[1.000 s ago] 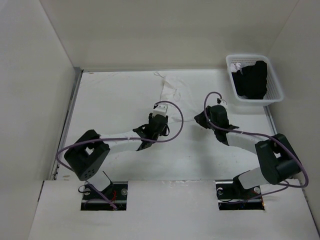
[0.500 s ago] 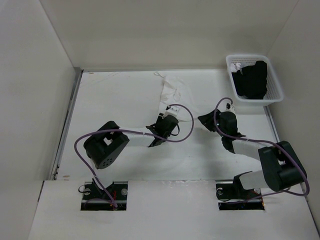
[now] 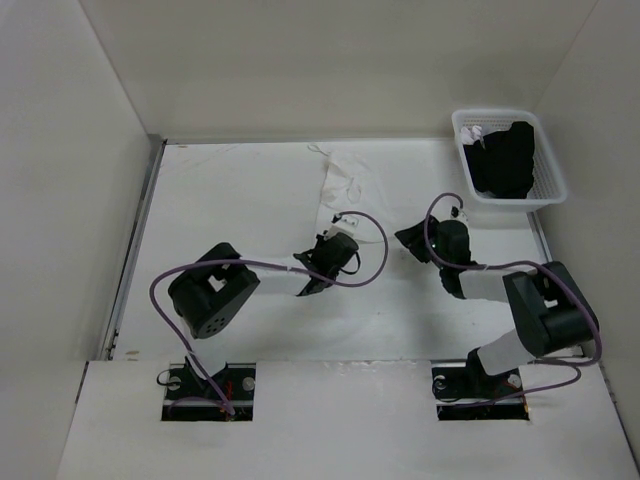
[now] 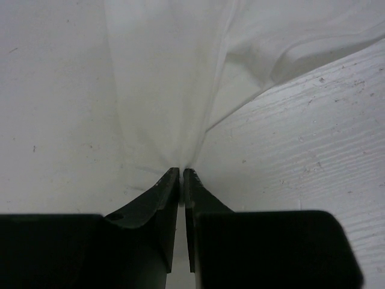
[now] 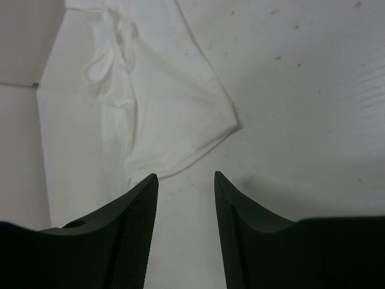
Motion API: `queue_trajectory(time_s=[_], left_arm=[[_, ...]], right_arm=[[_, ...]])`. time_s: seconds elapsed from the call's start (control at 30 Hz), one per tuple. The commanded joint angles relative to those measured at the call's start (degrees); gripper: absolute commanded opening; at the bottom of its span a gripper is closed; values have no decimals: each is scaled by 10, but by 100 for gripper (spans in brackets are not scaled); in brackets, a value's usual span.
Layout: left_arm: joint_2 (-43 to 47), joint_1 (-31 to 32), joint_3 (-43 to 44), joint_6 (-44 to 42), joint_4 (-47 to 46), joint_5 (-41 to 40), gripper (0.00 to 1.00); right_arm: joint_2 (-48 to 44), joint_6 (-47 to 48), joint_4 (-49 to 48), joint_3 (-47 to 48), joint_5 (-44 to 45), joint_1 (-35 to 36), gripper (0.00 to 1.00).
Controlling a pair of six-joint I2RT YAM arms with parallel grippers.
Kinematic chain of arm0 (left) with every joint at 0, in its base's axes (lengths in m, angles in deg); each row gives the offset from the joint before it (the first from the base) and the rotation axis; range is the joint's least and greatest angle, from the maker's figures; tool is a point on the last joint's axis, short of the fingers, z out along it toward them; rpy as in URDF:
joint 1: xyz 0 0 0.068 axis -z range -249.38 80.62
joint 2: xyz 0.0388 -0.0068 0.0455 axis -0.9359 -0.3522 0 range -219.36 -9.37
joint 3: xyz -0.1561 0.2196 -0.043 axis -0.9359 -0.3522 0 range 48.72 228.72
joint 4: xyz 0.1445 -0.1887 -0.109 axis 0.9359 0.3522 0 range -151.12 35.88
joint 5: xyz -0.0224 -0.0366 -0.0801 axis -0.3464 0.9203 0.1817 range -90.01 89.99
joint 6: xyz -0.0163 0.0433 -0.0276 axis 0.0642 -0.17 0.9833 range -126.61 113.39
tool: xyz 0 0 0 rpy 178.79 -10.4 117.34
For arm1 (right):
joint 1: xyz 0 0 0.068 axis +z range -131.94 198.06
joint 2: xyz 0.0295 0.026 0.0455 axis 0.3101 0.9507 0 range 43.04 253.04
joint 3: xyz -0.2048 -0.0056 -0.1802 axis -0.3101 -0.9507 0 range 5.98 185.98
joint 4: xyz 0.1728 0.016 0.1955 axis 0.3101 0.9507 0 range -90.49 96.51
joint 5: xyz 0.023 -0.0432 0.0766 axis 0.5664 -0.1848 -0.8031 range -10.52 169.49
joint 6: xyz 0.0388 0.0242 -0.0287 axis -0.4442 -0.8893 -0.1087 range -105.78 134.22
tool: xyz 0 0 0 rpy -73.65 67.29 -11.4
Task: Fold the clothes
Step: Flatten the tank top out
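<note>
White flat surface [image 3: 230, 200] carries everything. At its far right corner sits a white mesh basket [image 3: 512, 203] w/ a crumpled black garment [image 3: 505, 160] inside, not part of this job. The small white thin-fabric camisole top [image 3: 345, 180] lies spread but wrinkled at the far centre of the surface, well apart from the basket and just ahead of both arms. Step in hand looks like taking hold of the near hem, i.e. the setup for the first fold; no fold is made yet. Left gripper [image 4: 181, 176] has its jaws pressed together on the near edge of the top, the fabric gathering into a crease that fans away from the tips. Right gripper [image 5: 185, 180] has jaws spread w/ nothing btwn them, hovering over bare surface just short of the top's near right corner [image 5: 233, 125], not touching it. Next move prob. calls for the right gripper to go forward and down so that corner sits btwn the jaws, but before it closes, the left one pulls its part of the hem out to the left and lets go. The strap loops [image 5: 99, 67] look bunched there, so keep the lift low or they may drag.
</note>
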Motion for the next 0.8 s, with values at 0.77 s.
queue_trajectory(time_s=[0.77], left_arm=[[221, -402, -349, 425, -291, 420, 7]], right_arm=[[66, 41, 198, 133, 88, 65, 47]])
